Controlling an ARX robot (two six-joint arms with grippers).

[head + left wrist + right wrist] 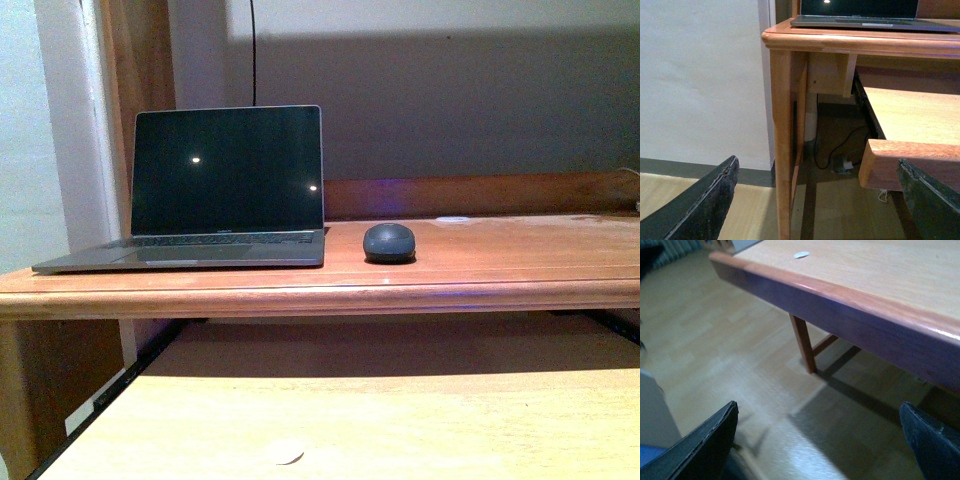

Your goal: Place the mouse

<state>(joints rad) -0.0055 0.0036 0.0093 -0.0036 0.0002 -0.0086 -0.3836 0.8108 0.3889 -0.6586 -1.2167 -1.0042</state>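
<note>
The dark grey dome-shaped mouse [389, 242] sits on the upper wooden desk shelf [480, 275], just right of the open laptop [215, 190]. Neither arm shows in the front view. My left gripper [820, 200] is open and empty, low beside the desk's leg [782, 150] and the pull-out tray's front edge [910, 167]. My right gripper [820, 440] is open and empty, below the front edge of the lower desk board [850, 305], above the floor. The mouse does not show in either wrist view.
The lower pull-out board [340, 420] carries a small pale round disc [287, 452], which also shows in the right wrist view [801, 255]. The laptop's front edge [875, 22] shows in the left wrist view. Cables [840, 155] lie under the desk. A wall stands at the left [700, 75].
</note>
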